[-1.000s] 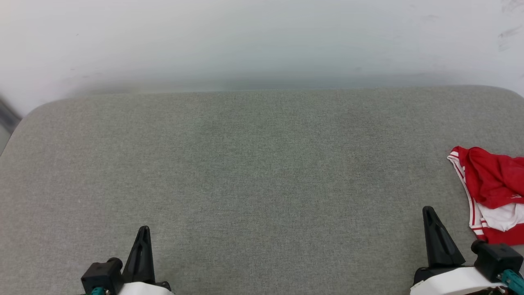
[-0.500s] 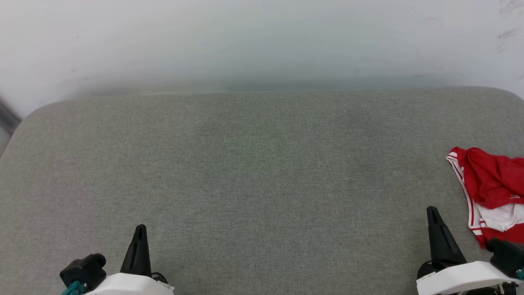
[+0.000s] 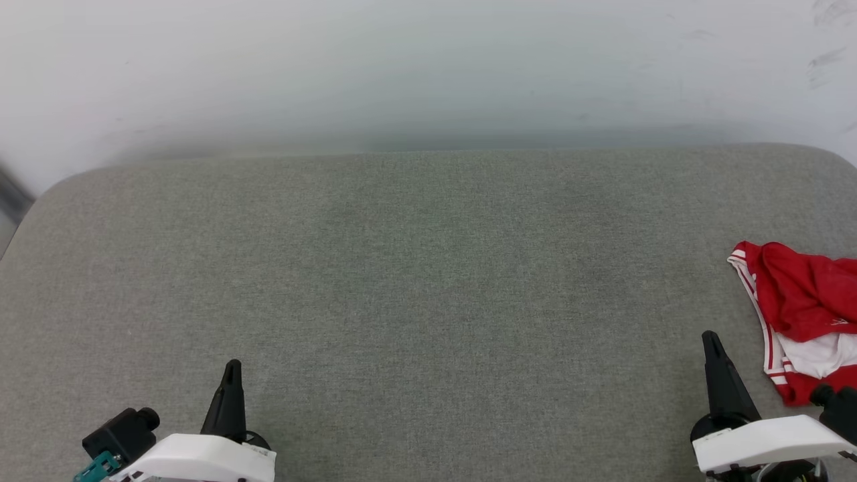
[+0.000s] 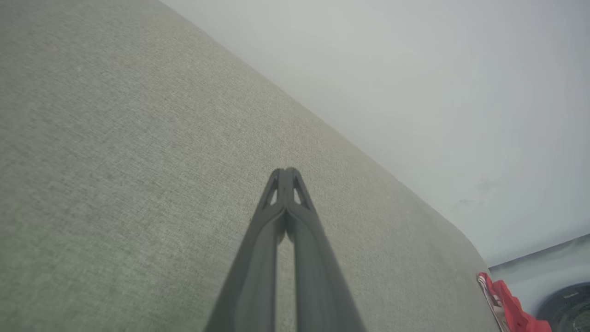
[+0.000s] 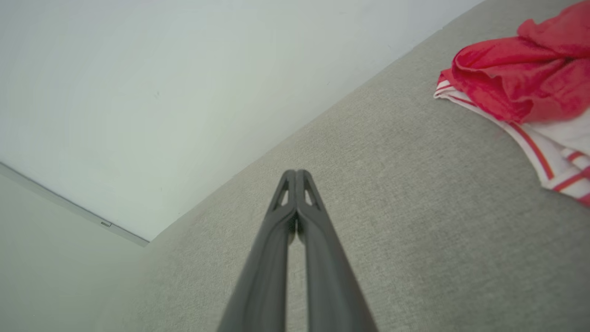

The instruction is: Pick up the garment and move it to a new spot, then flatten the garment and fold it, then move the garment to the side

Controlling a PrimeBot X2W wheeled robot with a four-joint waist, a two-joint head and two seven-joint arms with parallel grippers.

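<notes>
In the head view, my left gripper (image 3: 231,368) and my right gripper (image 3: 711,338) sit low at the near edge of the grey cushion (image 3: 428,281). Each has its fingers pressed together, with nothing between them. The garment (image 3: 803,301) lies bunched at the cushion's far right, red folds over white striped trim. It is near my right gripper but apart from it, and its outer part is cut off by the picture's edge.

In the left wrist view, my tips meet over bare cushion. The garment (image 4: 504,302) is a red sliver well apart, at the cushion's end.

In the right wrist view, my tips are closed. The garment (image 5: 511,78) lies near, rumpled, with no flat fold in sight.

I judge this heap fits cloth waiting to be lifted, or cloth set aside loosely. Either way the fabric looks thin and layered. A good pinch would need parted fingers biting a thick ridge, not a single loose layer.
</notes>
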